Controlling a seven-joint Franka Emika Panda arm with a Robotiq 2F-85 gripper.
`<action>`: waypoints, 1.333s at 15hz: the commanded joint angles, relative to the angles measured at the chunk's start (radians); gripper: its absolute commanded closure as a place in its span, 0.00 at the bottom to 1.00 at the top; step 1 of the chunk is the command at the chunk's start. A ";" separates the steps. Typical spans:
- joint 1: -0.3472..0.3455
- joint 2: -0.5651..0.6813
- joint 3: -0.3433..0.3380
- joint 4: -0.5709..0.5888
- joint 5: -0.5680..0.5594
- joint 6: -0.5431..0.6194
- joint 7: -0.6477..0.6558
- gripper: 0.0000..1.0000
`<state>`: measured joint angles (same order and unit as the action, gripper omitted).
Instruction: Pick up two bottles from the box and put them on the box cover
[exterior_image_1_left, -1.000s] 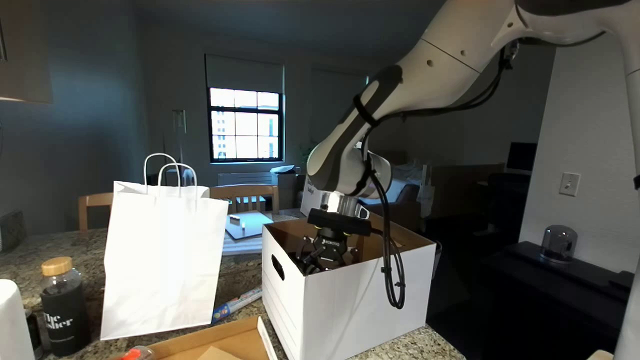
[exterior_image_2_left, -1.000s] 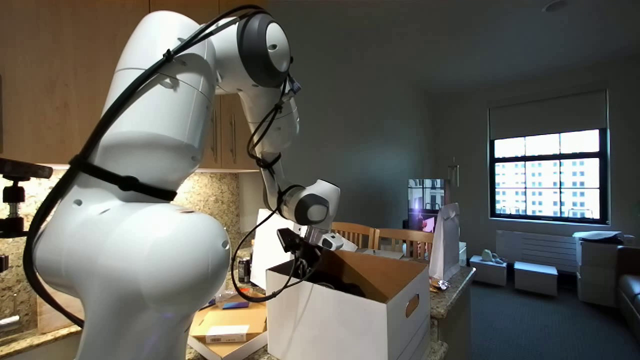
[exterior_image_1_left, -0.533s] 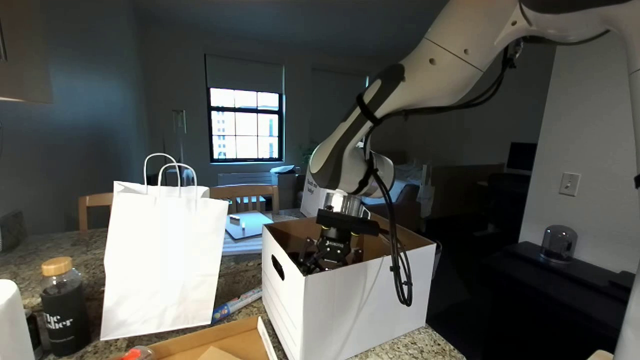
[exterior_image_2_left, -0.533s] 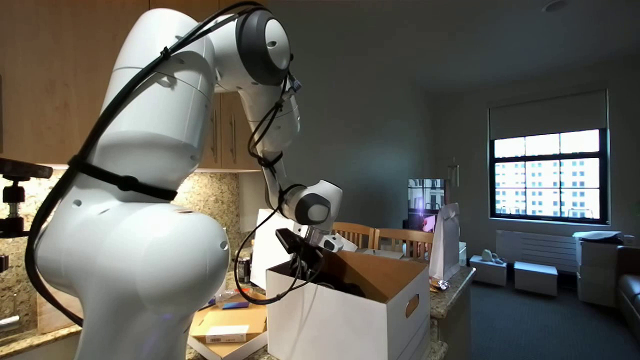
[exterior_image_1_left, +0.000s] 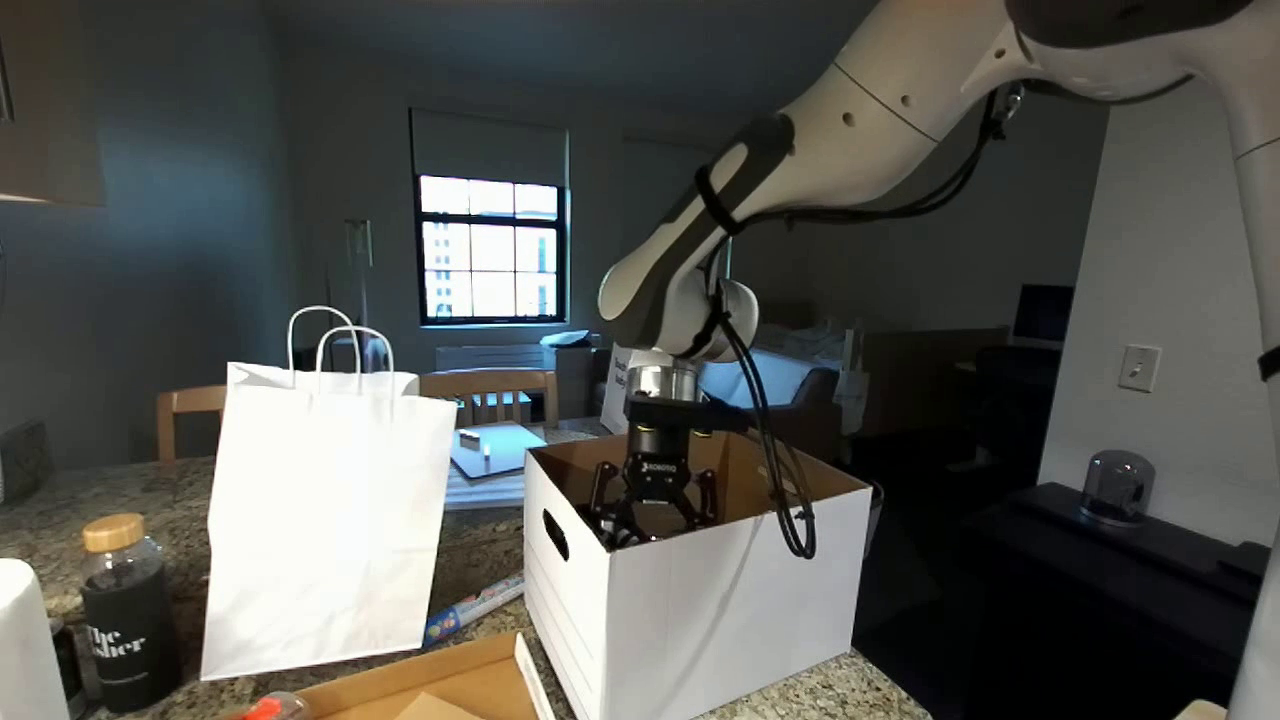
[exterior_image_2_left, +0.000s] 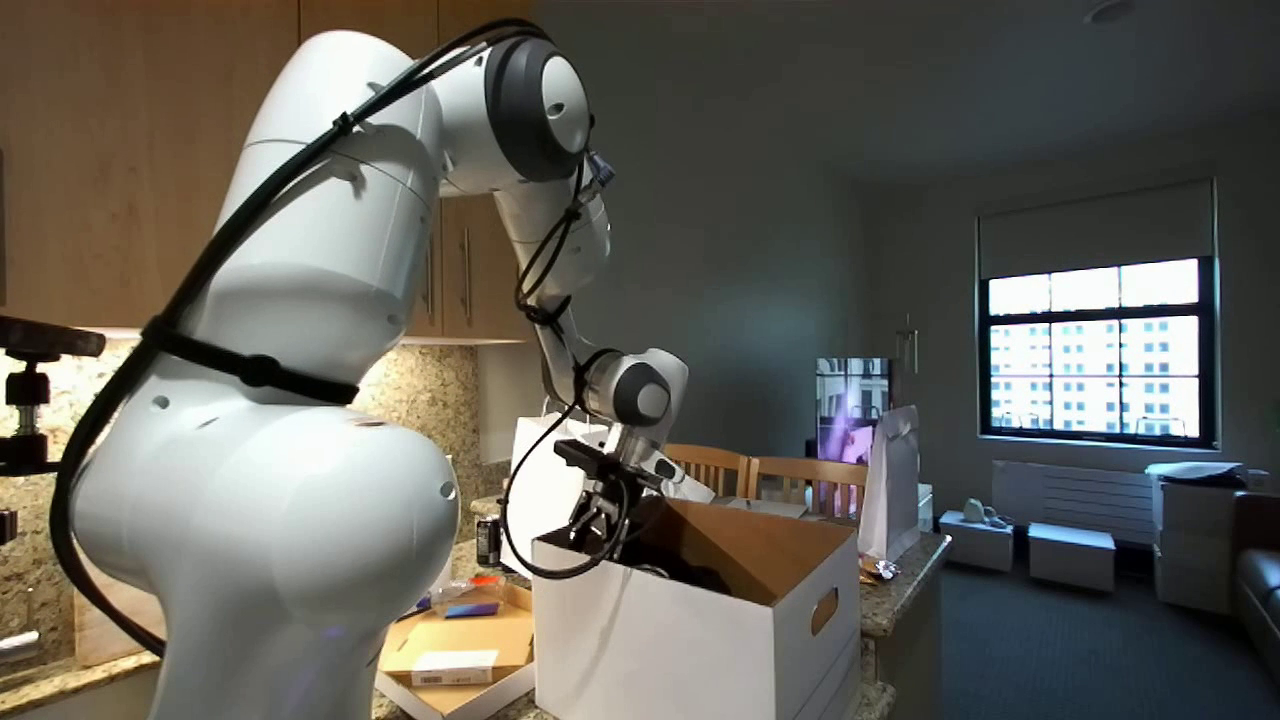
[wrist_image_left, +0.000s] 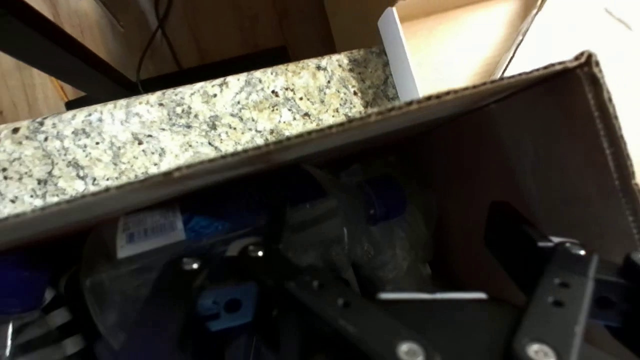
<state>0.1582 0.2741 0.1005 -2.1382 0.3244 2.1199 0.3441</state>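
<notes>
- Judging progress: prob. pre-grasp; nothing surely delivered to box cover (red/clear item there unclear), so both transfers prob. remained.
- Bottle lay in box, long axis approx. along side wall, blue cap twd end wall.
- Gripper jaws spread wide, nothing held AFAICT.

Your arm stands bent at a high elbow, its forearm sloping down to the wrist. In an exterior view, your gripper points nearly straight down. Your fingers stand spread wide apart, one largely lost in shadow.
</notes>
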 joint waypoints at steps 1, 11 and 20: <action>-0.006 0.071 -0.006 0.127 -0.102 -0.137 -0.050 0.00; -0.036 -0.022 -0.017 0.102 -0.371 -0.199 -0.433 0.00; -0.089 -0.089 -0.015 0.068 -0.346 -0.193 -0.695 0.00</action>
<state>0.0760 0.1841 0.0783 -2.0727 -0.0199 1.9297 -0.3527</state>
